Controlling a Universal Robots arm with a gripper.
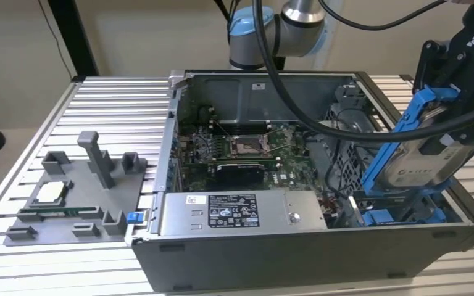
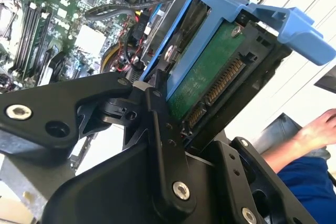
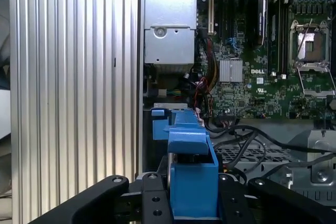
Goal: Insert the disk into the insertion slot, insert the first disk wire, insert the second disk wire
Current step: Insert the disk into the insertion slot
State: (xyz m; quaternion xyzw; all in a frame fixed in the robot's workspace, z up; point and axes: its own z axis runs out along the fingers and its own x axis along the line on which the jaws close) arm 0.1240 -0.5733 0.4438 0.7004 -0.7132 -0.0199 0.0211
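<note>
1. Gripper (image 1: 455, 120) is clamped on the disk (image 1: 422, 154), jaws closed on its sides. Disk is about upright, lower end at the mouth of the insertion slot (image 1: 418, 213), not seated; can't tell if touching
2. Risk: the disk edge could catch the slot's blue clips (image 1: 375, 217) and jam or twist in the grip
3. Loose cables (image 3: 236, 135) just beside the slot, on the motherboard (image 1: 245, 148) side, could get pinched under the disk
4. Power supply box (image 1: 237, 213) sits well apart from the slot, clash unlikely
</note>
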